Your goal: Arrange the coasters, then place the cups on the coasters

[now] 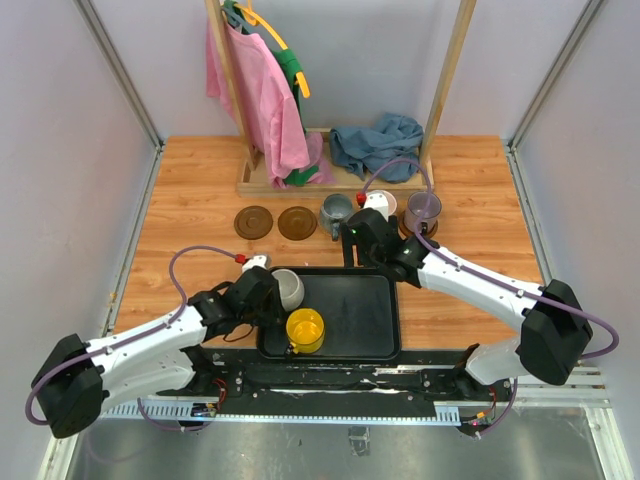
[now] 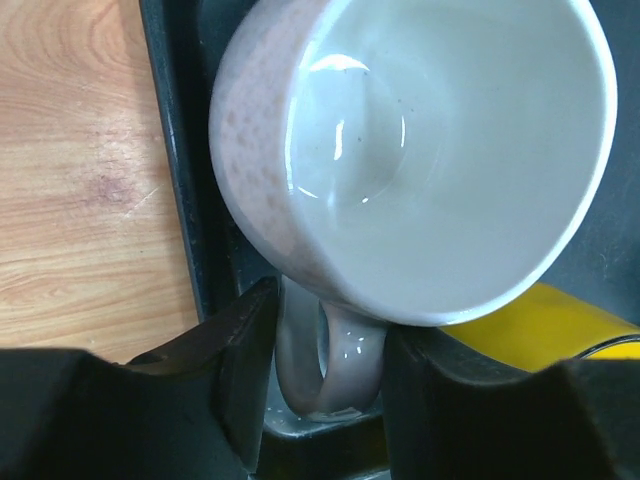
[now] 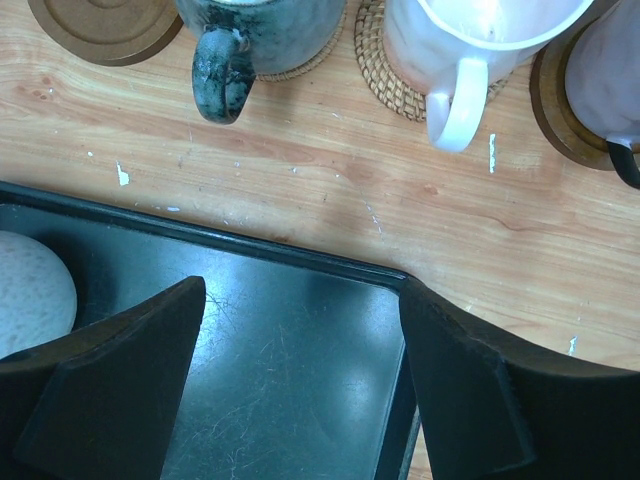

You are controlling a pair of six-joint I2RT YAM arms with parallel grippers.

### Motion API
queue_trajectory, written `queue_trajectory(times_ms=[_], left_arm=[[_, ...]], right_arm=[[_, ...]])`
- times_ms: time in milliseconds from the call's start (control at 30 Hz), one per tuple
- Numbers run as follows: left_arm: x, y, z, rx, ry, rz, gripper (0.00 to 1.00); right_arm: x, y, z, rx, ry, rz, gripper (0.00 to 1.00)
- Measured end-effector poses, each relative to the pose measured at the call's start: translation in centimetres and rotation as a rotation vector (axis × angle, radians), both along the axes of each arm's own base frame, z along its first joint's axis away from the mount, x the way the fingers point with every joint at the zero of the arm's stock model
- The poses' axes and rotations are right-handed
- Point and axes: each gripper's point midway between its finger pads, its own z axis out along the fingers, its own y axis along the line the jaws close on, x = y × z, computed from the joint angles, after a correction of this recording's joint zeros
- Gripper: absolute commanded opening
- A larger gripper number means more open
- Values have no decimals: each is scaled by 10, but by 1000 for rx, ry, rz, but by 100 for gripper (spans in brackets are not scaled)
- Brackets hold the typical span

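The pale pink cup (image 1: 288, 288) (image 2: 430, 150) stands in the left corner of the black tray (image 1: 380, 355), next to the yellow cup (image 1: 305, 330) (image 2: 540, 315). My left gripper (image 1: 268, 290) (image 2: 328, 330) is closing on the pink cup's handle (image 2: 330, 370), one finger on each side. Two dark brown coasters (image 1: 253, 221) (image 1: 297, 223) lie bare. Beside them, the grey cup (image 1: 336, 211) (image 3: 260, 30), the white cup (image 1: 380, 203) (image 3: 470, 40) and the purple cup (image 1: 423, 210) (image 3: 605, 80) each stand on a coaster. My right gripper (image 1: 355, 245) (image 3: 300, 290) hangs open over the tray's far edge.
A wooden rack (image 1: 330, 180) with a pink cloth (image 1: 265, 100) and a blue cloth (image 1: 378, 142) stands behind the row of cups. The enclosure walls close in the table on the left and right.
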Motion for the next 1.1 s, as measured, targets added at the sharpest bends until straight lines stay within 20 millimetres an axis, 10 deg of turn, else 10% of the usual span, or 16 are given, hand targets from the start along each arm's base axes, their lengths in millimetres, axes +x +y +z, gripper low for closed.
queue_trajectory(times_ms=[333, 500, 867, 1100], left_arm=[[8, -3, -2, 41, -14, -24, 27], [10, -5, -2, 40, -26, -28, 1], [14, -1, -1, 100, -60, -72, 1], [37, -16, 35, 99, -154, -86, 1]], right_arm=[[-1, -2, -4, -7, 3, -1, 80], [-2, -2, -6, -9, 6, -1, 80], [-2, -3, -8, -8, 4, -3, 80], [1, -14, -7, -36, -30, -44, 81]])
